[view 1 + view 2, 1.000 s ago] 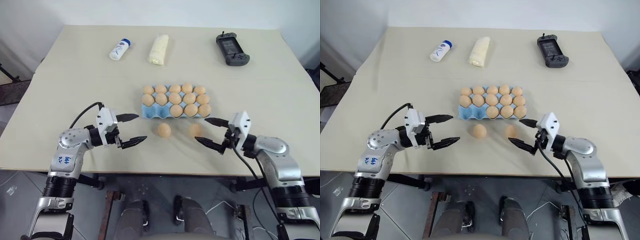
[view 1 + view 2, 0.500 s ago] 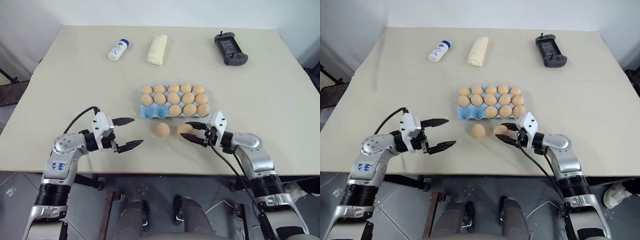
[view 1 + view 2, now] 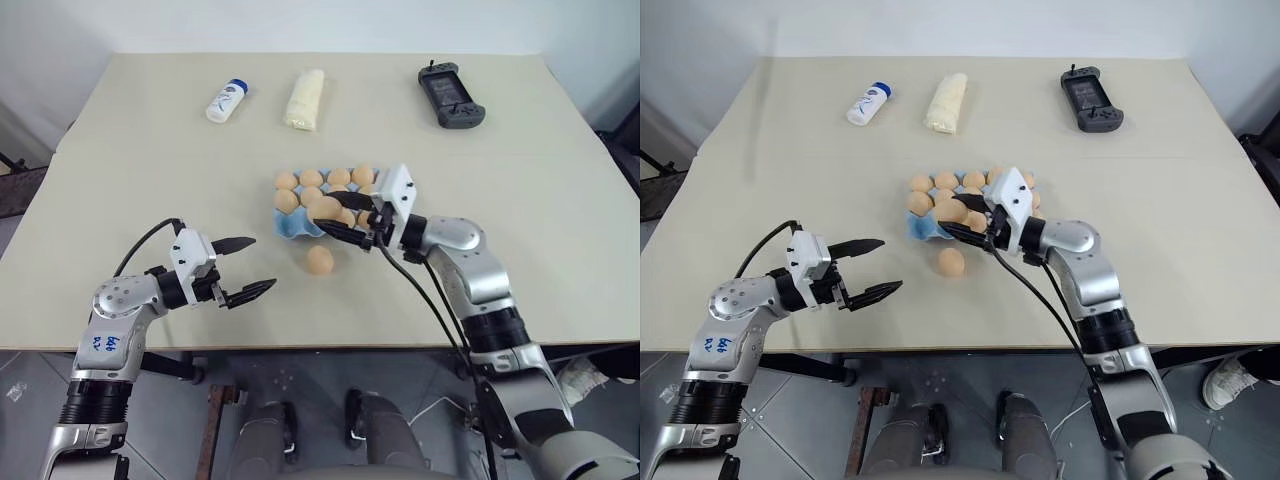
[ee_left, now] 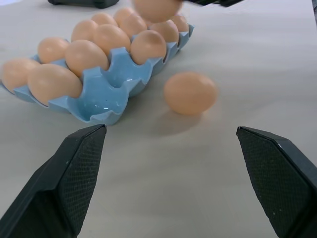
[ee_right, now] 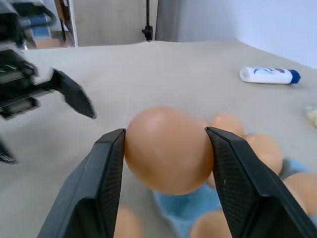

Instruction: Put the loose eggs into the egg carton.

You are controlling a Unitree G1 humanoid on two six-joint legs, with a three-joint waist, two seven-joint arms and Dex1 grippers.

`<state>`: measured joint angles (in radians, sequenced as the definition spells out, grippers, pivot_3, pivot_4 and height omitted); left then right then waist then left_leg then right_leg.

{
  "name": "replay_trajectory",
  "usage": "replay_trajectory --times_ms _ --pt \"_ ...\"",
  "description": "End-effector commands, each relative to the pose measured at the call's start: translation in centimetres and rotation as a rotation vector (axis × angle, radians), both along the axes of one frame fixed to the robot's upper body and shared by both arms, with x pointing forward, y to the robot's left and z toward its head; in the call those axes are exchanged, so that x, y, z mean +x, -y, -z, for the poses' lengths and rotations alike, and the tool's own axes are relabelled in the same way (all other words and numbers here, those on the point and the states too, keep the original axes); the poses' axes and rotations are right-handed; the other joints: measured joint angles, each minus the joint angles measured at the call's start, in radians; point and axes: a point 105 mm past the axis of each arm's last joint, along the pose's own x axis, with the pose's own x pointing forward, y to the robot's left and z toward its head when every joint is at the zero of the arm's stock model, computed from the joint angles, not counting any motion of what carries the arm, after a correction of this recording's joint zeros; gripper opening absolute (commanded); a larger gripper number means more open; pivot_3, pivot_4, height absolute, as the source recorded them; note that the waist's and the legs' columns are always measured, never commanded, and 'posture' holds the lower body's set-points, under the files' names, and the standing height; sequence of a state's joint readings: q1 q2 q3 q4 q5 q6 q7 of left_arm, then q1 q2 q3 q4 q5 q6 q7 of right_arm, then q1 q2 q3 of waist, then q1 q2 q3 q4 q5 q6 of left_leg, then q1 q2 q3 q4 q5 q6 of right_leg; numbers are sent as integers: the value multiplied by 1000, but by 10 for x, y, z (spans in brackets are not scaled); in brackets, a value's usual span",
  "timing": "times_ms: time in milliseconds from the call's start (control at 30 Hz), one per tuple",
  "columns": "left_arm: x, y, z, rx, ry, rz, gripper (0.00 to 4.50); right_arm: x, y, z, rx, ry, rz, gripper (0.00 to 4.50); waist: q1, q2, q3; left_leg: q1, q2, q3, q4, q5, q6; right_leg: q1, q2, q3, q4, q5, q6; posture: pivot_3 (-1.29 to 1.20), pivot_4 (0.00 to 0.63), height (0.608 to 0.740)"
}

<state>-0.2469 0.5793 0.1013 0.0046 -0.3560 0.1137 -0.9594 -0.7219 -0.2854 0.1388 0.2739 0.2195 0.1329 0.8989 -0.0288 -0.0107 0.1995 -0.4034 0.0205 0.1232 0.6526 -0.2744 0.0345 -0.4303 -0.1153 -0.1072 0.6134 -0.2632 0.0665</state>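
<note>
Right tool [image 5: 166, 148] grips egg [image 5: 167, 148] above carton [image 4: 106, 96]; left tool [image 3: 243, 268] agape.

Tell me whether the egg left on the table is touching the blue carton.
Apart. The left wrist view shows bare table between the loose egg and the carton's near edge; the left eye view shows the same gap.

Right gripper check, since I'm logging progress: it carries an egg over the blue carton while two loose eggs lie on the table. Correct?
Not quite: one loose egg lies on the table, as the left eye view shows. The right gripper does hold an egg over the carton.
</note>
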Motion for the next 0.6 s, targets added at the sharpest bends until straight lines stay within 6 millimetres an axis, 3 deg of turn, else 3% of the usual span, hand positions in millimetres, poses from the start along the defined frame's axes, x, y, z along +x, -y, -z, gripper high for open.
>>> replay_trajectory --times_ms 33,133,267,433,600 --pt "-5 -1 -10 -7 39 -1 4500 11 -2 7 -34 44 32 2545 0 0 0 0 0 0 0 1 -1 0 0 0 0 0 0 0 150 740" --pt "-7 -1 -9 -7 35 -6 4500 18 -4 6 -19 43 42 3195 -1 0 0 -1 0 1 -1 4 1 0 0 0 2 0 0 0 150 740" --pt "-7 -1 -9 -8 32 -10 4500 15 -5 -3 20 58 19 4493 -2 0 0 -1 0 1 -2 4 1 -1 0 0 2 0 0 0 150 740" --pt "-8 -2 -5 -17 -20 -1 4500 -10 22 -13 -17 100 -60 4493 2 0 0 -1 0 1 -2 3 3 -1 0 0 3 0 0 0 150 740" --pt "-5 -11 -3 3 -24 -23 4500 -31 52 0 -62 61 -89 4493 3 0 0 -1 0 0 -2 -1 1 1 0 -2 -1 0 0 0 150 740"
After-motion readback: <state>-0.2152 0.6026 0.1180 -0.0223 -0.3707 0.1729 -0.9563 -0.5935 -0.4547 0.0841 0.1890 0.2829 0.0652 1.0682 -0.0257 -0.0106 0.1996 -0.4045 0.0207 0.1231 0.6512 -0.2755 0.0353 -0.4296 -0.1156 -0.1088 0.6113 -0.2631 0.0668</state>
